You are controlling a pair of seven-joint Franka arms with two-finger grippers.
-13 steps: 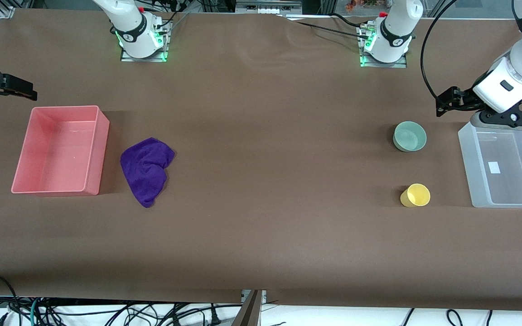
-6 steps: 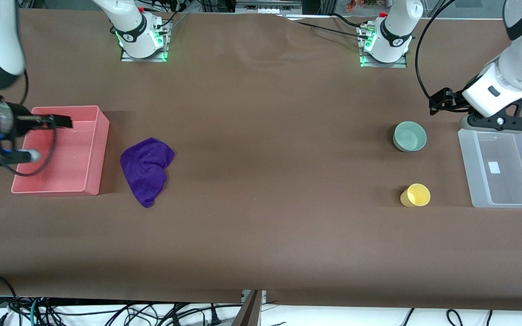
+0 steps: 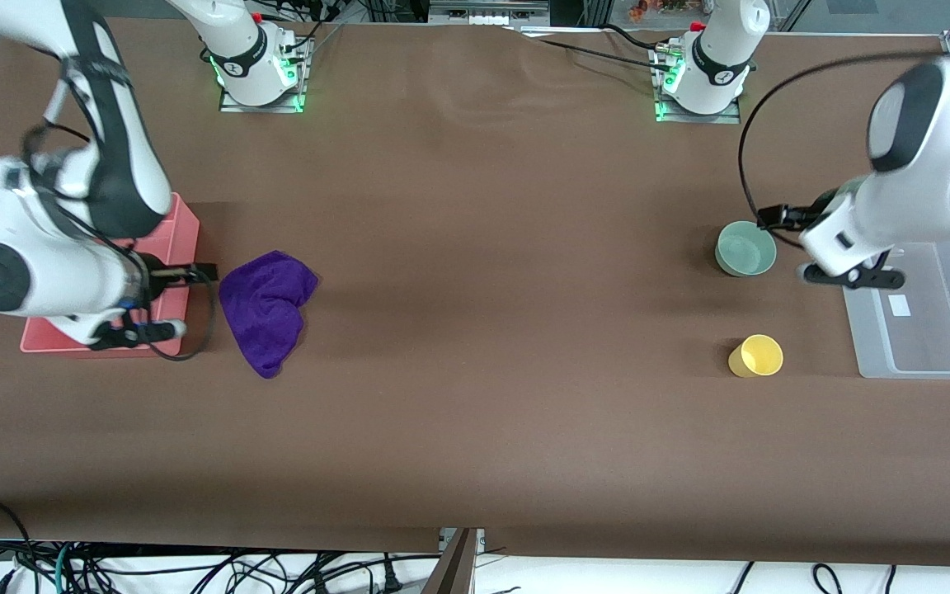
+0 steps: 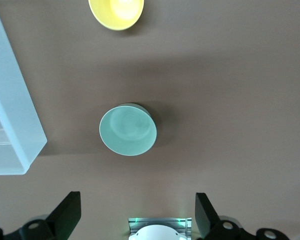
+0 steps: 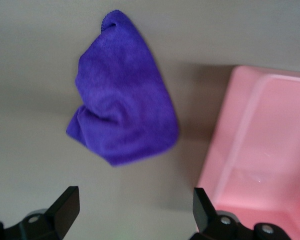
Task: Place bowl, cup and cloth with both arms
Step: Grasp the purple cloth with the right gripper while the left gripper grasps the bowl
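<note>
Both arms up, jaws spread and empty, nothing picked yet.

The 1 cloth (image 3: 267, 310), soft and limp beside the pink bin (image 3: 180, 239), wants a pinch at a raised fold; the right gripper (image 5: 132, 212) hangs near it. The 1 bowl (image 4: 127, 129) and 1 cup (image 3: 756, 355), stiff, light and likely slippery, sit by the clear bin (image 3: 928, 330); grip a rim. The left gripper (image 4: 134, 215) hangs near the bowl.

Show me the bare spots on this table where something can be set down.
The widest bare stretch lies between the cloth and the bowl. The strip nearest the front camera is bare too. It is crowded around the pink bin and the clear bin, near the cup.
</note>
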